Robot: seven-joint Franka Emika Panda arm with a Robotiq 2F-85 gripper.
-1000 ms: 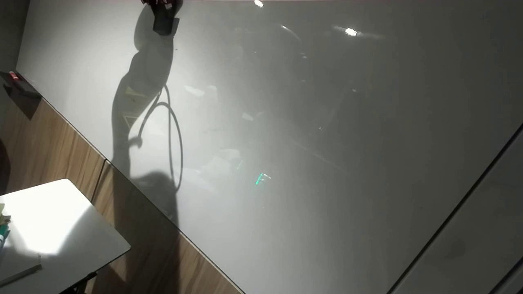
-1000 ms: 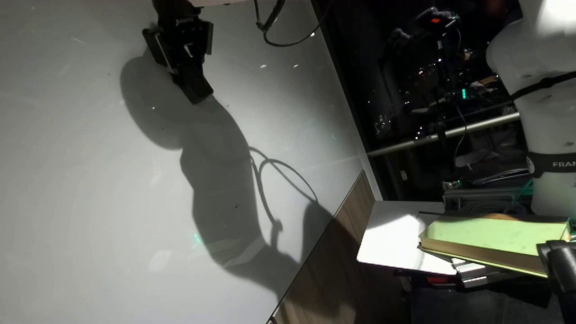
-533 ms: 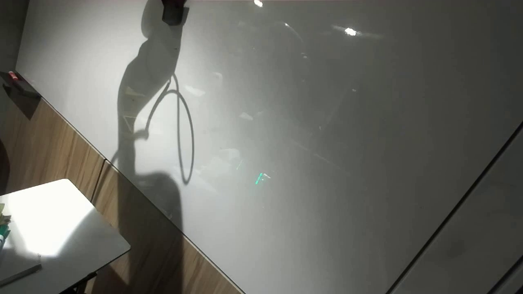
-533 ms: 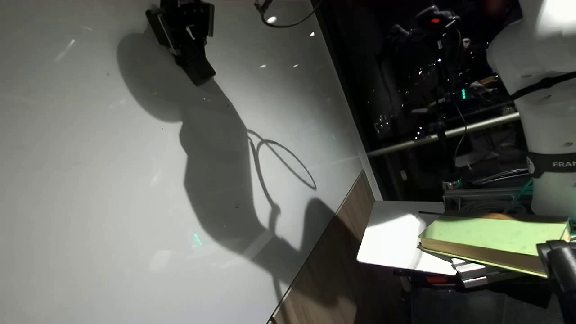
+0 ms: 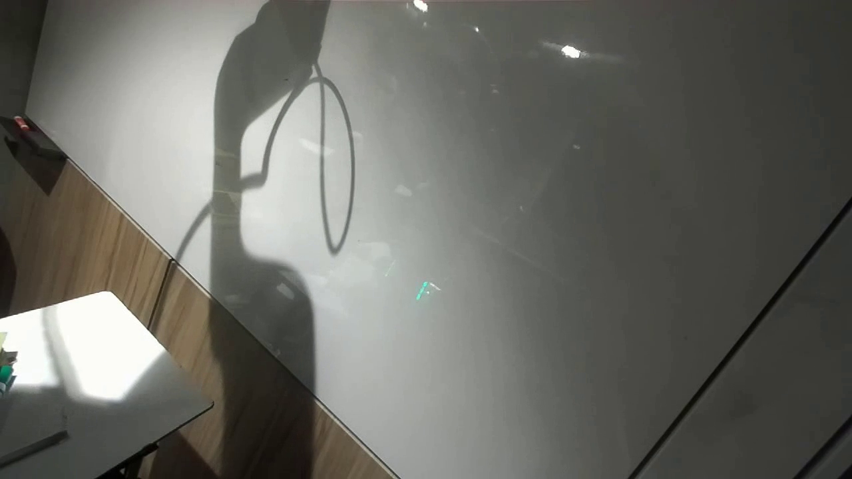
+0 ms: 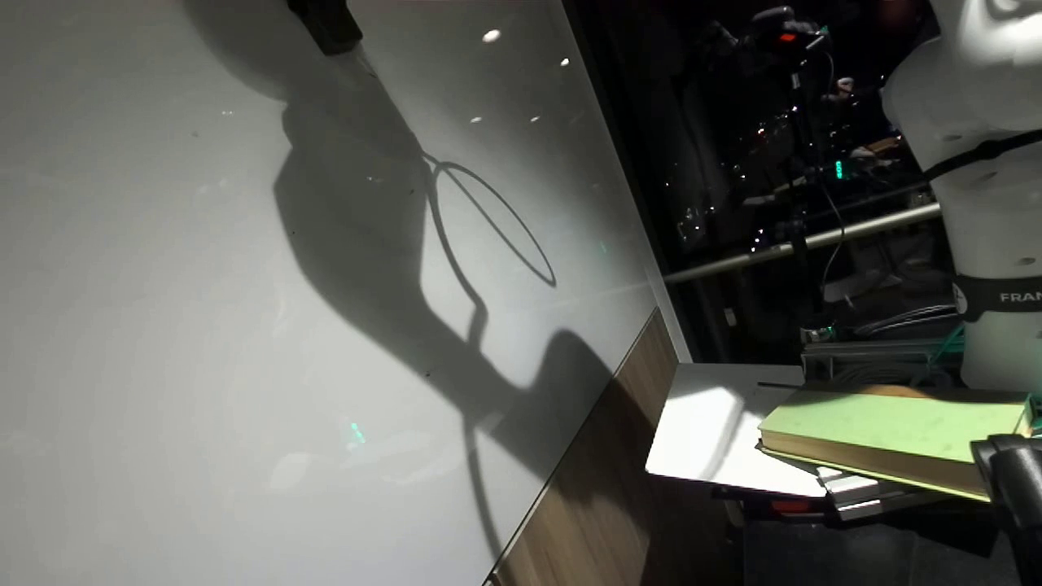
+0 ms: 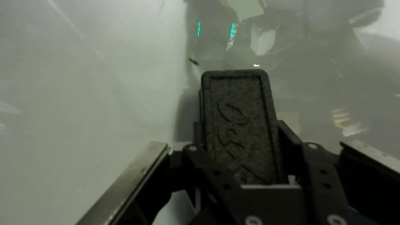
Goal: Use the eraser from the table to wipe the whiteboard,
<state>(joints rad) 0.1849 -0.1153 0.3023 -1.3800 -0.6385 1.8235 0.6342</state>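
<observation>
In the wrist view the eraser (image 7: pixel 239 103), a dark grey oblong block with scratched lines on its face, points away from me. My gripper (image 7: pixel 239 132) is shut on it, one finger at each long side. Its front half sticks out past the fingertips. The glossy whiteboard (image 5: pixel 532 299) fills most of both exterior views. At the top edge of an exterior view only the end of the eraser (image 6: pixel 332 28) shows, close over the board; I cannot tell whether it touches. The white table (image 6: pixel 692 439) stands by the board's lower edge.
A green-covered book (image 6: pixel 895 423) lies on the table beside the arm's white base (image 6: pixel 993 244). Wood panelling (image 5: pixel 100 219) runs below the board. A ledge with a red marker (image 5: pixel 22 124) sits at its corner. A short dark mark (image 7: pixel 193 61) shows ahead of the eraser.
The gripper has moved up along the board with the eraser, nearly out of the exterior views. The shadows of arm and cable have shifted upward too. The grip has stayed the same.
</observation>
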